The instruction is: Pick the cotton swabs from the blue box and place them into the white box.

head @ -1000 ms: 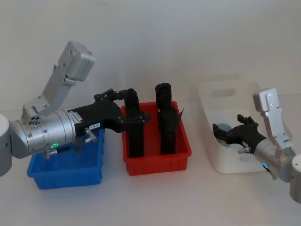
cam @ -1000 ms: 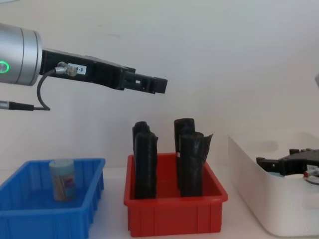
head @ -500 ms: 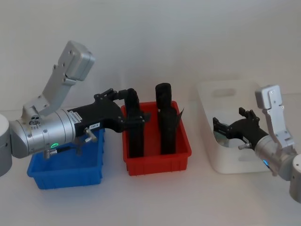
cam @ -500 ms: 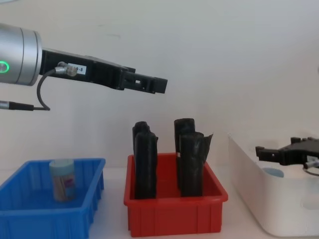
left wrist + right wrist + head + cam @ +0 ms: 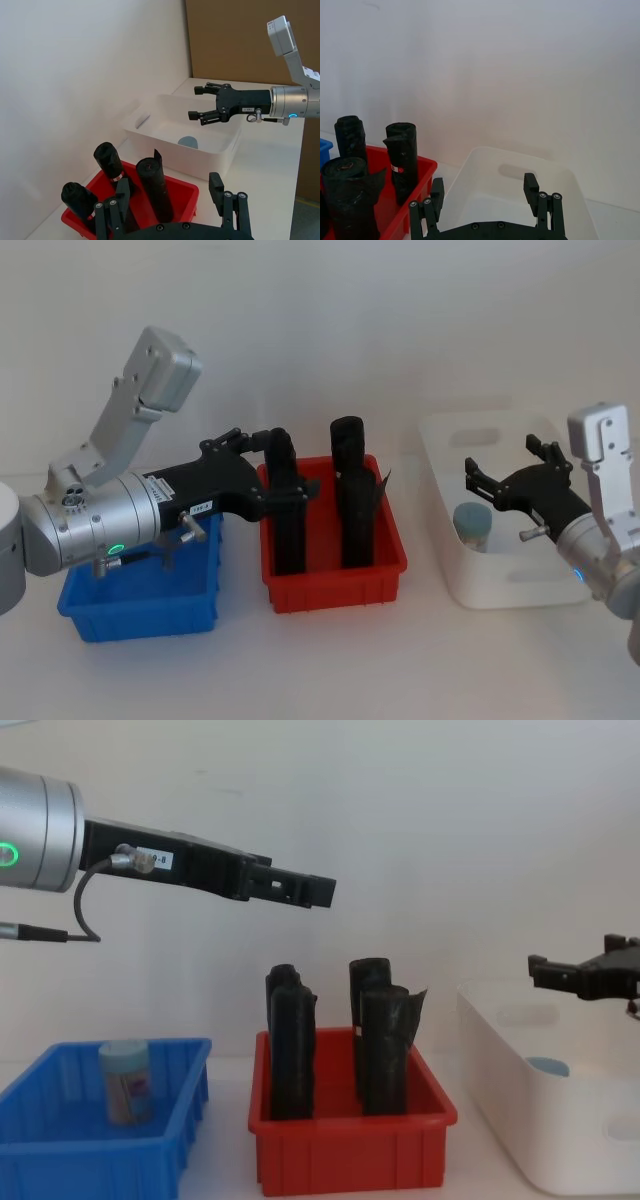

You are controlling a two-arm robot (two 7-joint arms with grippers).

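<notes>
One cotton swab jar (image 5: 125, 1080) with a pale blue lid stands upright in the blue box (image 5: 60, 1160) at the left. Another cotton swab jar (image 5: 472, 523) sits on the floor of the white box (image 5: 440, 550) at the right, its lid also seen from the chest (image 5: 548, 1067). My right gripper (image 5: 505, 465) hovers open and empty above the white box, clear of the jar. My left gripper (image 5: 320, 890) is held high over the red bin, open with nothing in it; its fingers spread wide in the left wrist view (image 5: 165, 200).
A red bin (image 5: 335, 585) with several tall black rolls (image 5: 350, 490) stands between the two boxes, close beside the blue box (image 5: 140, 605). A bare gap of table separates it from the white box. A plain wall runs behind everything.
My right gripper has lifted up out of the white box, leaving the jar on its floor. The left arm has stayed still.
</notes>
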